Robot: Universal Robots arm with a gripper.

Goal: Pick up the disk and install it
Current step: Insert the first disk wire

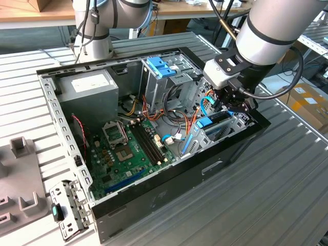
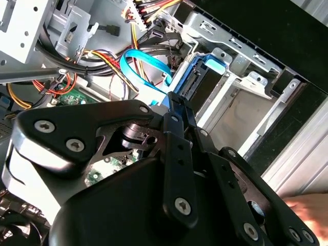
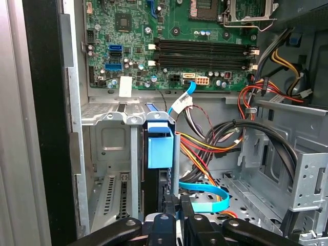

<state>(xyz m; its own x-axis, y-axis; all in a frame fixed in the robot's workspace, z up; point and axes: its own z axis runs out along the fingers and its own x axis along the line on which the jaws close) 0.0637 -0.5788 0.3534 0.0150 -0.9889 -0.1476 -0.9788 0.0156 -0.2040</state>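
Exterior view, disk: the flat dark hard drive with bright blue plastic rails (image 1: 211, 123) stands on edge in the grey sheet-metal drive cage (image 1: 237, 127), at the exterior view's right end of the open black computer case (image 1: 154, 202).
Exterior view, gripper: the black gripper (image 1: 233, 106) hangs just over the cage, at the disk's end away from the green motherboard (image 1: 123, 154).
Second wrist view, jaws: clenched almost together against the disk's rail end; I cannot tell whether they pinch any of it.
Second wrist view, neighbour: a thin curved blue cable (image 2: 143, 66) loops just beside the disk.
First wrist view, seating: the disk's blue end tab sits in a cage slot.
Risk: a skewed push would likely jam the rails in the slot; the red and yellow wire bundle (image 3: 215, 146) could snag the gripper.
Surface: slatted grey metal table (image 1: 277, 195).
Room: wooden workbenches (image 1: 31, 15) behind; cardboard boxes (image 1: 307, 100) at the exterior view's right.
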